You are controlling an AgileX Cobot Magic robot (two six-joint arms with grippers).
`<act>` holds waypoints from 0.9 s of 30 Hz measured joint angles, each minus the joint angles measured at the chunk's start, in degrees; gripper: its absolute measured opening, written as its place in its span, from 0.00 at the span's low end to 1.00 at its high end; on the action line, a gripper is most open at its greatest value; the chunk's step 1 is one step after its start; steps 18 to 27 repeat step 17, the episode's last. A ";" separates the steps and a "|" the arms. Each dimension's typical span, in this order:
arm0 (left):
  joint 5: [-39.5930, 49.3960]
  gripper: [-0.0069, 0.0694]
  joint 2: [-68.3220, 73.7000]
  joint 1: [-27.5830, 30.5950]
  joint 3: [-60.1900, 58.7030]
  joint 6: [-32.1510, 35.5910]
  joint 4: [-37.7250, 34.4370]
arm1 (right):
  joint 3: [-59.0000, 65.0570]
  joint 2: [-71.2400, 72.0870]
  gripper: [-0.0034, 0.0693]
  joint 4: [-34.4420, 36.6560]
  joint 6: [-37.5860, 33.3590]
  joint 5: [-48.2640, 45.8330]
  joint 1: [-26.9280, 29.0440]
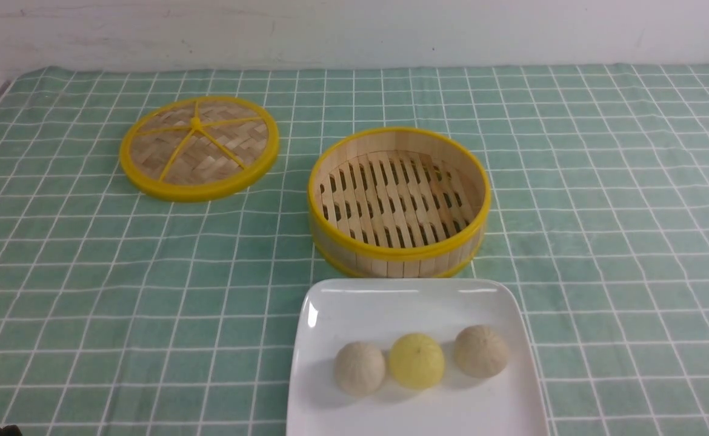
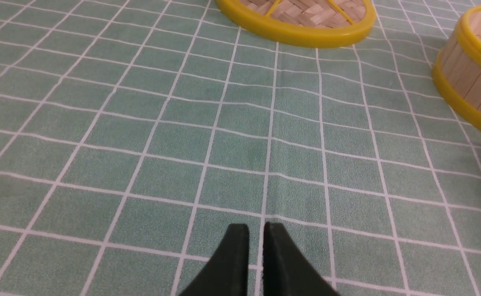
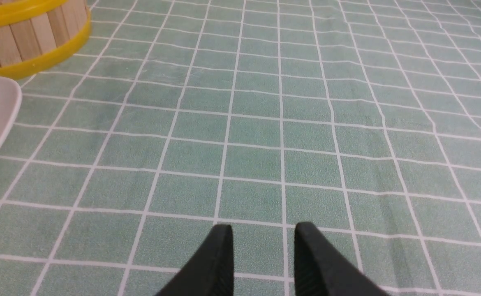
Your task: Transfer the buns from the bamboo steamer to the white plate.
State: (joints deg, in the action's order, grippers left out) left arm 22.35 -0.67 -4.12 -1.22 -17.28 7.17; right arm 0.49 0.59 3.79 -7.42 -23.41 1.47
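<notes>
The front camera is looking forward and down across the green checked counter (image 1: 88, 272). Both wrist cameras are hovering low over it, each catching the round bamboo steamer with yellow rims (image 1: 398, 203) (image 2: 472, 78) (image 3: 26, 35), also facing the front view.

Left hand (image 2: 256, 230) slightly parted, right hand (image 3: 263, 231) open, both empty.

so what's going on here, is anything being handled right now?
Nothing is held. The bamboo steamer sits empty, and both buns lie on the white plate either side of a yellow bun. The lid lies apart. The left gripper and right gripper hang over bare cloth, jaws slightly parted.
</notes>
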 joint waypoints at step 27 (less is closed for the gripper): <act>0.00 0.22 0.00 0.00 0.00 0.00 0.05 | 0.00 0.00 0.38 0.00 0.00 0.00 0.00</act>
